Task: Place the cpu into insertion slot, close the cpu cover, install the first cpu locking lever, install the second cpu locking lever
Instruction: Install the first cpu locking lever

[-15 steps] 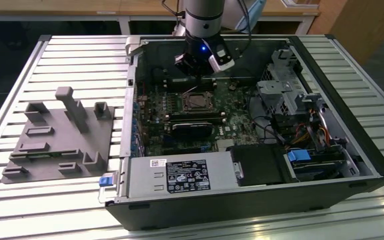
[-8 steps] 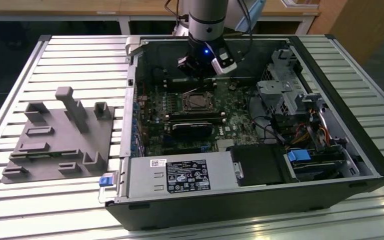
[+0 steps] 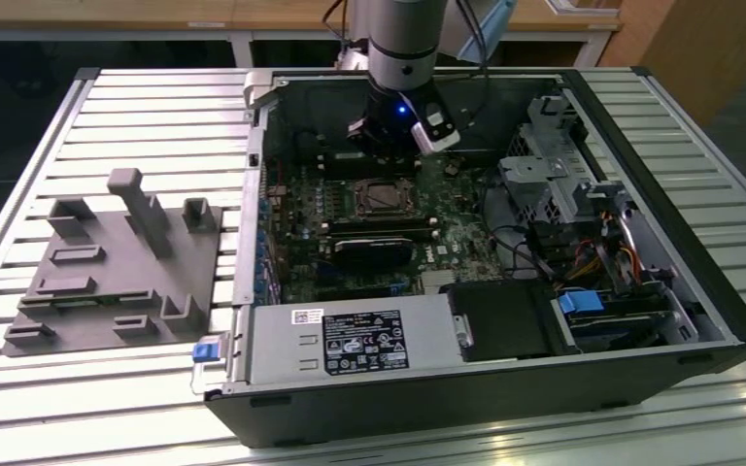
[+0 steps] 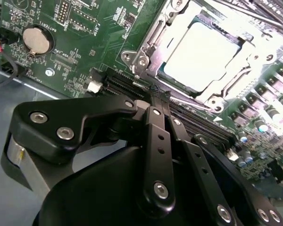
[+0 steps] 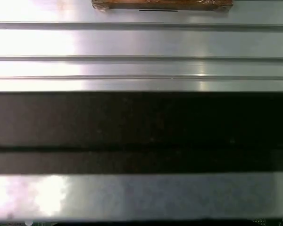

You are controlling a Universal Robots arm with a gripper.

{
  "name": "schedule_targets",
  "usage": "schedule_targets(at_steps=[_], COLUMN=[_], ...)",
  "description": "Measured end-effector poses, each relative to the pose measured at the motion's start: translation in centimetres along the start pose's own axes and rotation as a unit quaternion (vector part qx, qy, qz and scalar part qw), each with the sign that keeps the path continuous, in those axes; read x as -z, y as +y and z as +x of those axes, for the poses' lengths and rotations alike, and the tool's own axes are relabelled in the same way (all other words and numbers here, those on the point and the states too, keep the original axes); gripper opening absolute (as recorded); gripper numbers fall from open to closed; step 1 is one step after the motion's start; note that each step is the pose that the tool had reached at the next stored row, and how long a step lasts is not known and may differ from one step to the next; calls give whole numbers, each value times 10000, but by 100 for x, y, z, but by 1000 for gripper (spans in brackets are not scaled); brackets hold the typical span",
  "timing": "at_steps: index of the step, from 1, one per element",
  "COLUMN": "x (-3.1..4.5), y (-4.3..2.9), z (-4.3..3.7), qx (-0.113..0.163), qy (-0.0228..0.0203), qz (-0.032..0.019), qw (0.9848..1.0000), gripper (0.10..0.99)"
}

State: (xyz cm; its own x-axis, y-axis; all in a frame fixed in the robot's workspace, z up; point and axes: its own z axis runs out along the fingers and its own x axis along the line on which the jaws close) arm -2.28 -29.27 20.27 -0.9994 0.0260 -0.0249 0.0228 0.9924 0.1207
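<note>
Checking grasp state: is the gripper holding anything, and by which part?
Nothing held. The black gripper has its jaws closed together, empty; the silver-grey square cpu sits in its socket.

Cpu (image 4: 205, 55): flat silver-grey square, seated flat in insertion slot (image 3: 381, 197) near motherboard centre, top face bright in second wrist view. Cpu cover (image 4: 245, 56): thin silvery frame with square cut-out, lying closed around cpu's edges. Locking levers' state unclear.

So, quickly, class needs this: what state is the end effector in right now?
End effector: closed, holding nothing, fingertips together above the board beside the chip sitting in its socket.
</note>
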Motion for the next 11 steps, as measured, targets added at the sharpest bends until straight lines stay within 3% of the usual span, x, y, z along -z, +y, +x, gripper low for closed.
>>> schedule_targets(at_steps=[3, 11], x=[-34, -9], y=[-3, 1], z=[-3, -5], qx=[1, 1], qy=[0, -1], qz=[0, 6], qw=[10000, 10000], gripper=[106, 106])
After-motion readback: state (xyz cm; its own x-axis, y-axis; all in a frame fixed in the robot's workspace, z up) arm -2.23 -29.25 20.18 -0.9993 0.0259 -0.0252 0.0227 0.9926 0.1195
